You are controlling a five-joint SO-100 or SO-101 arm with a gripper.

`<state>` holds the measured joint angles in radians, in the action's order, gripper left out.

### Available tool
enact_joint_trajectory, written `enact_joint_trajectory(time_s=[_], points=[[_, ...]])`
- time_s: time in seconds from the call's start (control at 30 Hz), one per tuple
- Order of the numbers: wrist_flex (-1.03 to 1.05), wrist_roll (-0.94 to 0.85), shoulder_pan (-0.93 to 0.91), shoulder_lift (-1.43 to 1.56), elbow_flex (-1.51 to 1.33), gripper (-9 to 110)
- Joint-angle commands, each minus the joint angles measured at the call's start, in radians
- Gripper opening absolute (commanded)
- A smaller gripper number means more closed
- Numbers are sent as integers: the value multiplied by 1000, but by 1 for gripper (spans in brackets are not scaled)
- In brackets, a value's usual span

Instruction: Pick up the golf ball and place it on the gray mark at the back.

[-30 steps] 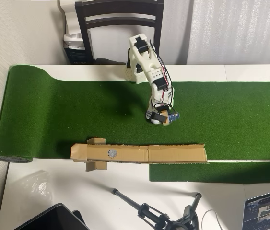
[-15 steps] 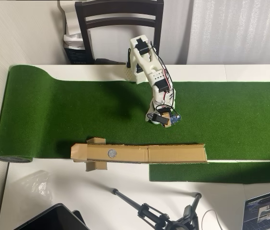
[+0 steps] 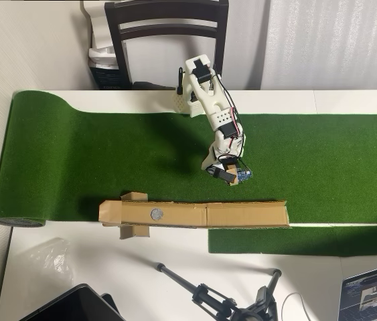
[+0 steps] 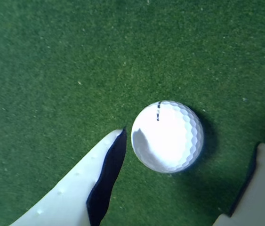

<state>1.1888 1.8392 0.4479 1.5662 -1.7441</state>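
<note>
End effector (image 4: 188, 141) has swung down toward the strip; jaws released, golf ball (image 4: 167, 136) between them on turf, ungrasped. Closing comes next.

Even, soft indoor light; overhead view sharp. Wrist view softly blurred: golf ball (image 4: 167, 136) glares white, shadow cast right toward one gripper (image 4: 193, 150) finger (image 4: 259, 188)

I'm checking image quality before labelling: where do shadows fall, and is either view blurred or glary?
Wrist view: the golf ball is fairly sharp, dimples visible, its shadow falling to the right on the turf; the near fingers are soft. Overhead view: even light, no glare, the arm's shadow darkening the turf left of the gripper; the gray mark is clear.
</note>
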Motion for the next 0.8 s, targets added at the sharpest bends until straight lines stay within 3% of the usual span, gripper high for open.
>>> enact_joint_trajectory(time_s=[0.0, 0.77], points=[[-3, 11, 6, 11, 49, 43], [14, 2, 55, -109, 55, 43]])
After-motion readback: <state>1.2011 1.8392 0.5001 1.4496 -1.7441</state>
